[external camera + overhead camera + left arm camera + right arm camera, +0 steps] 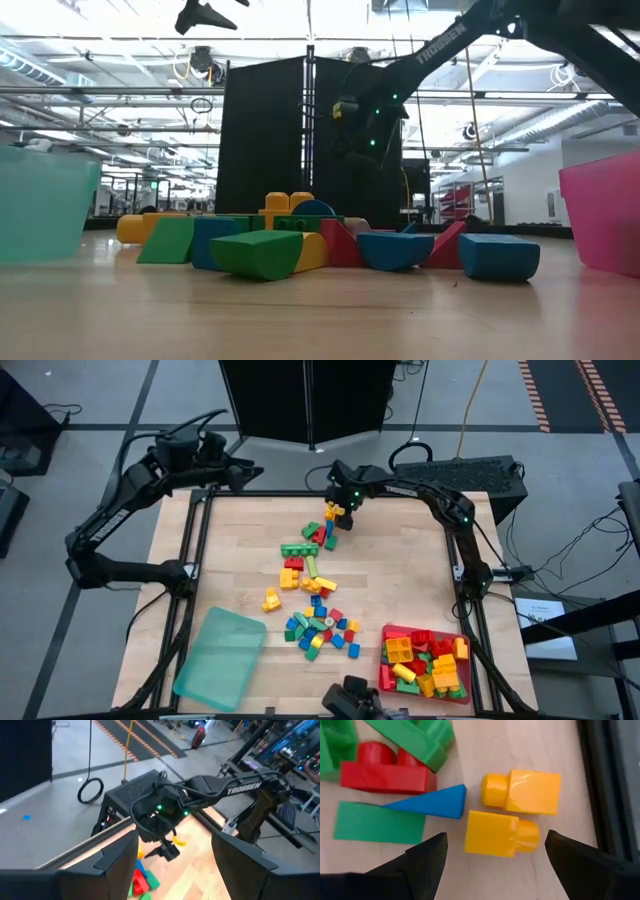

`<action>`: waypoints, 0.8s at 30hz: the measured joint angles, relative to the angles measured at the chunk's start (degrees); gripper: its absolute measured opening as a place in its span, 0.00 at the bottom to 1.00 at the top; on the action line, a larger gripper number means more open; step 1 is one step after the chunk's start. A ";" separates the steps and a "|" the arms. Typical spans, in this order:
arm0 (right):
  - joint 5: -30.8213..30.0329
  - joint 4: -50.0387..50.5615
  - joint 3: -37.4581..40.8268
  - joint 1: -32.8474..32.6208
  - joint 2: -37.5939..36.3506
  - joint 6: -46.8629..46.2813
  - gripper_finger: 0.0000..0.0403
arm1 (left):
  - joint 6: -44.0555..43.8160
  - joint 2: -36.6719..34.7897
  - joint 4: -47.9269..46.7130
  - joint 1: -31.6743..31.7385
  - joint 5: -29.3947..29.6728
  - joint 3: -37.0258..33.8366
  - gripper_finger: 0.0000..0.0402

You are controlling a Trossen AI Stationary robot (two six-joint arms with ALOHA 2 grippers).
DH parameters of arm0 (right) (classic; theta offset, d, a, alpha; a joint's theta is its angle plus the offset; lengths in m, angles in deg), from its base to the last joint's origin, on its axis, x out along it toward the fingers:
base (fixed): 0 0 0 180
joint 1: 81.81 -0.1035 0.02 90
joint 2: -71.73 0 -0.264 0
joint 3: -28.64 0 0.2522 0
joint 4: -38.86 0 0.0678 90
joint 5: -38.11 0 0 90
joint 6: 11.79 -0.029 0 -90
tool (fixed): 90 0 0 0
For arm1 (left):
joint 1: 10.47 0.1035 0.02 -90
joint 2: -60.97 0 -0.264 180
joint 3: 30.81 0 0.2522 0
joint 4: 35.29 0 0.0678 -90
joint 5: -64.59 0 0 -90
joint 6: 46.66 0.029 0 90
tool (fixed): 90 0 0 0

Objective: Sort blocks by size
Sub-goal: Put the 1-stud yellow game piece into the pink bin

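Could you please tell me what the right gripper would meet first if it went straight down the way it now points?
Most likely the nearer yellow block: it lies between the open fingers of the right gripper, beside a second yellow block. Height above it is unclear.

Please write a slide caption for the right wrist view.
Open right gripper above two yellow blocks on the table.

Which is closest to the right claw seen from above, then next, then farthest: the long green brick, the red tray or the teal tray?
From the right gripper, at the table's far edge:
1. Long green brick, just below it, mid-table.
2. Red tray, near right corner, part-filled with blocks.
3. Teal tray, near left corner.
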 joint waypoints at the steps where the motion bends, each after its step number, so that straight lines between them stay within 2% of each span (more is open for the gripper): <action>1: -0.39 -0.05 0.00 0.00 0.49 0.49 0.81 | 0.00 0.02 -0.62 0.00 0.02 -0.02 0.64; 7: -0.87 -0.08 -2.35 -0.10 4.34 1.12 0.81 | 1.34 -0.01 -0.96 0.00 0.02 -0.31 0.64; 13: -2.30 7.58 -11.87 -0.36 10.41 0.56 0.75 | 2.67 -0.03 -2.53 0.00 0.02 -0.31 0.64; 18: -2.12 17.93 -20.60 -0.44 14.17 0.57 0.61 | 2.95 -0.03 -4.14 0.00 0.02 -0.33 0.64; 24: -2.12 23.70 -26.32 -0.44 14.58 -0.32 0.36 | 4.33 -0.05 -4.38 0.02 0.02 -0.33 0.64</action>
